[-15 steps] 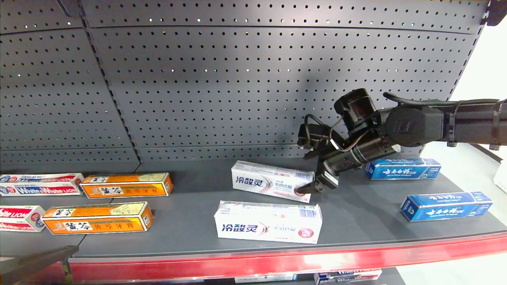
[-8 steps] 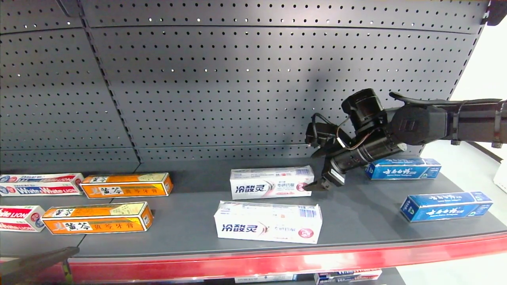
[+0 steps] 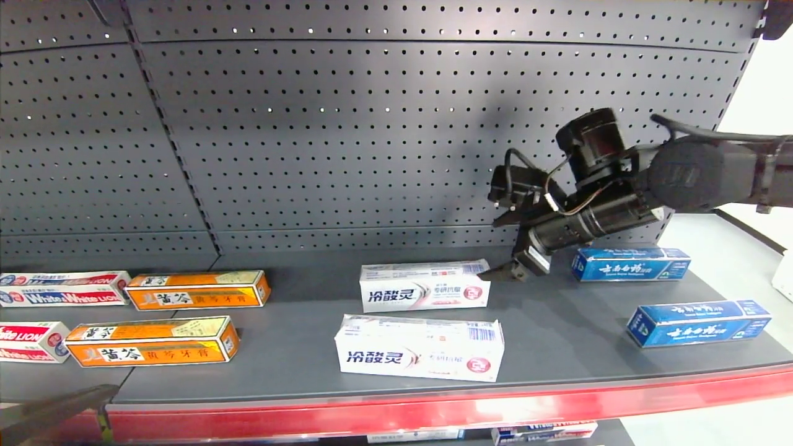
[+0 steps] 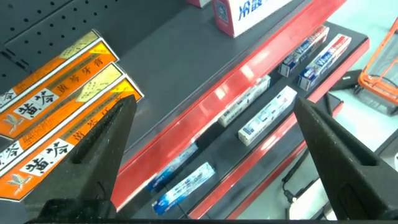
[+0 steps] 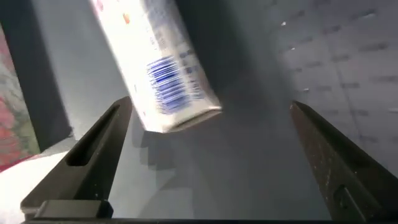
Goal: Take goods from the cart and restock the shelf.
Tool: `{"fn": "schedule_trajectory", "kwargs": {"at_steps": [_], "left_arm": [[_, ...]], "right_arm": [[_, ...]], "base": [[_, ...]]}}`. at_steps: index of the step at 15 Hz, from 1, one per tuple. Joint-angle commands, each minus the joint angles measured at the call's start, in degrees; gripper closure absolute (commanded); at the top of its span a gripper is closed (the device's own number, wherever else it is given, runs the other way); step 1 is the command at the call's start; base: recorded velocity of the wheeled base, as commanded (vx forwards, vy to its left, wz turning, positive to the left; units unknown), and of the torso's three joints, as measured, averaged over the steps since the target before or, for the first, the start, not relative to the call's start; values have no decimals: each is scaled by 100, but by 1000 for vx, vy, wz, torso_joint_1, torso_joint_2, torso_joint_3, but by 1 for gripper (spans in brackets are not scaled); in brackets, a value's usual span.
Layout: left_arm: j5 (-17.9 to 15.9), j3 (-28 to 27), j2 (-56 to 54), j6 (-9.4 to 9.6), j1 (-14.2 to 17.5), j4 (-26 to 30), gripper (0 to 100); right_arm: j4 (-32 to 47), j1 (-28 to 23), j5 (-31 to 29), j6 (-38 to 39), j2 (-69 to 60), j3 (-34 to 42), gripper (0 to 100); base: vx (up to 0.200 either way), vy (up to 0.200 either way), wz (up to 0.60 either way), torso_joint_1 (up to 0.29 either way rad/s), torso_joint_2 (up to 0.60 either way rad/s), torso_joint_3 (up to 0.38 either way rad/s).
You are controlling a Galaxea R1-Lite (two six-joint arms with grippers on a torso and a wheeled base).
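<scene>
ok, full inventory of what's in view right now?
white toothpaste boxes: two, white, shelf middle, one behind the other.
orange toothpaste boxes: two, orange, left of the white ones.
red-and-white boxes: two, red and white, far left end.
blue boxes: two, blue, right end.
lower-shelf boxes: several, blue and white, below the red edge; exact count unclear.
shelf: one, grey with a red front edge.
pegboard: one, grey, behind the shelf.
right gripper: one, black, open, at the rear white box's right end.
left gripper: one, black, open, low by the orange boxes.
</scene>
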Motion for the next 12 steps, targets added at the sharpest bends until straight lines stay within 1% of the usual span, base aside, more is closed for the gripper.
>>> {"fn": "schedule_trajectory", "kwargs": {"at_steps": [1, 2, 4, 6, 7, 8, 9, 11, 12], "left_arm": [[-3, -203, 141, 32, -47, 5, 0], [15, -255, 264, 41, -82, 5, 0], [111, -352, 695, 32, -108, -13, 0], [164, -343, 1011, 41, -108, -233, 0], [190, -352, 1214, 23, -108, -338, 0], [261, -396, 1398, 14, -90, -400, 0], [384, -484, 1574, -3, -90, -417, 0], [621, -668, 1978, -3, -90, -435, 0], [647, -800, 2198, -3, -73, -505, 0]], "right_arm": [[-262, 18, -140, 230, -708, 144, 0], [-456, 27, -307, 406, -875, 311, 0], [-1546, 53, -808, 1004, -1332, 1295, 0], [-3057, 167, -1476, 1733, -1658, 2508, 0], [-3804, 238, -1933, 2129, -1746, 3071, 0], [-4428, 334, -2258, 2463, -1851, 3537, 0], [-4815, 422, -2425, 2691, -2000, 3897, 0], [-4921, 501, -2601, 2762, -2220, 4328, 0], [-5008, 580, -2812, 2805, -2308, 4521, 0]], "base": [[0, 0, 0, 0, 0, 0], [0, 0, 0, 0, 0, 0], [0, 0, 0, 0, 0, 0], [0, 0, 0, 0, 0, 0], [0, 0, 0, 0, 0, 0], [0, 0, 0, 0, 0, 0], [0, 0, 0, 0, 0, 0], [0, 0, 0, 0, 0, 0], [0, 0, 0, 0, 0, 0]]}}
